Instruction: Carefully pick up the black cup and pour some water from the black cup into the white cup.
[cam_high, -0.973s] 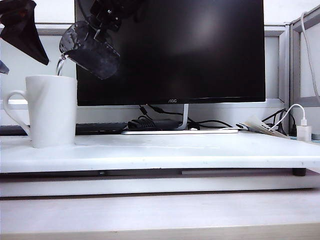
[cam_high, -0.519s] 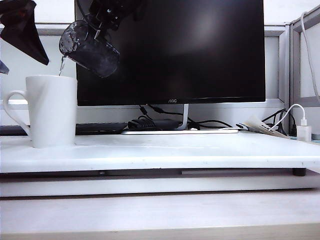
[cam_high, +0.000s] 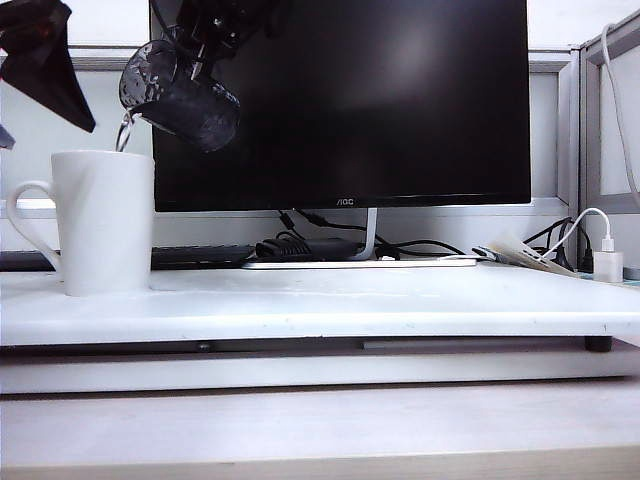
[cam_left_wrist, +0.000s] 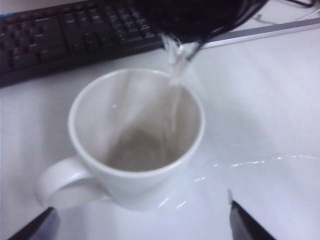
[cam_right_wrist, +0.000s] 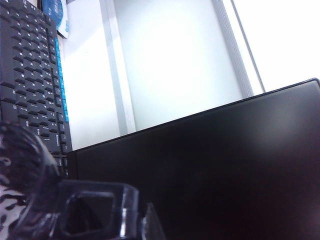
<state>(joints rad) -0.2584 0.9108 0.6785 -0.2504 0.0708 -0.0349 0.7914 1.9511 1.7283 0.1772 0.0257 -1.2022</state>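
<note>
Right pincer clamps the tilted, flecked black cup. A thin clear water stream drops into the smooth white cup. Left pincer gapes wide and empty beside it.

The tilted black cup pours a thin water stream into the upright, seemingly part-filled white cup.

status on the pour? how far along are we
Done: the right gripper has the black cup lifted and tipped over the white cup.
In hand: water streams into the white cup, pooling at its bottom; some has spilled on the table.
Left: level the black cup and set it down. The left gripper hangs open above the white cup.
</note>
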